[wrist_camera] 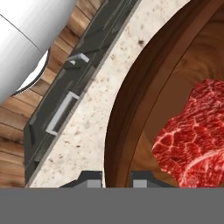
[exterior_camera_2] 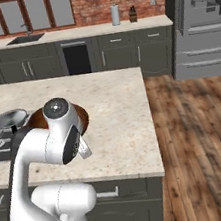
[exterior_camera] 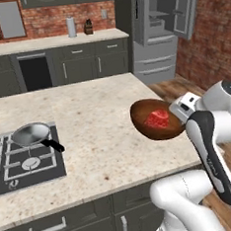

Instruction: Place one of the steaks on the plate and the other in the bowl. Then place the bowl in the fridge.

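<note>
While the fingers [wrist_camera: 117, 178] pinch the rim of the bowl [exterior_camera: 155, 120], held tilted above the bench's [exterior_camera: 88, 120] right edge with a steak [exterior_camera: 157, 118] inside, level it before travelling toward the far fridge [exterior_camera: 162, 29].

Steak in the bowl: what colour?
Red with pale white marbling, clearest in the hand view: steak inside the brown bowl.

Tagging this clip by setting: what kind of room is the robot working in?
A home-style kitchen, rendered. The signs: a gas hob set into a stone-topped island counter, a tall grey fridge standing open, and a sink under windows on a brick wall.
</note>
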Available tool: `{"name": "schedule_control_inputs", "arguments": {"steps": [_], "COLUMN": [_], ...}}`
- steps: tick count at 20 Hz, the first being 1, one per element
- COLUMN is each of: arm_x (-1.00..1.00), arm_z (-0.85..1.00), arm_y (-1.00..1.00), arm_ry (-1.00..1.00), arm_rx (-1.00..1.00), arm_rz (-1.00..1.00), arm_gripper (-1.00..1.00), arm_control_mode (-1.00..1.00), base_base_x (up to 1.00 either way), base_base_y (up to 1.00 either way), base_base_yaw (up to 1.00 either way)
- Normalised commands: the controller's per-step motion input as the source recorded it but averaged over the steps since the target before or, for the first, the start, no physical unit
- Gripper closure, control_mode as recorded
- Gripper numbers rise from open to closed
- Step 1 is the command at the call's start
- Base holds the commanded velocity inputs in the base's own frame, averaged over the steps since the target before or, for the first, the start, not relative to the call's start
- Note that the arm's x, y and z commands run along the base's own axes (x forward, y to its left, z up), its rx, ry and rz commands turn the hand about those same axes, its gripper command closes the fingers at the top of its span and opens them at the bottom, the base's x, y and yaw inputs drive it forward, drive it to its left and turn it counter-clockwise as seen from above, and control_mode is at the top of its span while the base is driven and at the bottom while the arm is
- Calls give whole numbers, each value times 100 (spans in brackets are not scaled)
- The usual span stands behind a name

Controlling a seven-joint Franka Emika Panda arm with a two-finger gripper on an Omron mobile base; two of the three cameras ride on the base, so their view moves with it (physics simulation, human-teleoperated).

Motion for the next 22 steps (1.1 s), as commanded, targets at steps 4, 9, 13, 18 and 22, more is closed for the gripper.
{"name": "schedule_control_inputs", "arguments": {"steps": [4, 9, 13, 18, 22], "arm_x": [0, 0, 0, 0, 0], "arm_z": [0, 0, 0, 0, 0], "arm_y": [0, 0, 0, 0, 0], "arm_ry": [0, 0, 0, 0, 0], "arm_rx": [0, 0, 0, 0, 0], "arm_rz": [0, 0, 0, 0, 0], "arm_gripper": [100, 100, 100, 100, 100], "arm_control_mode": [100, 100, 100, 100, 100], "base_base_x": [-35, -14, 0, 0, 0], "base_base_y": [-17, -44, -67, -76, -82], "base_base_yaw": [-16, -9, -1, 0, 0]}}
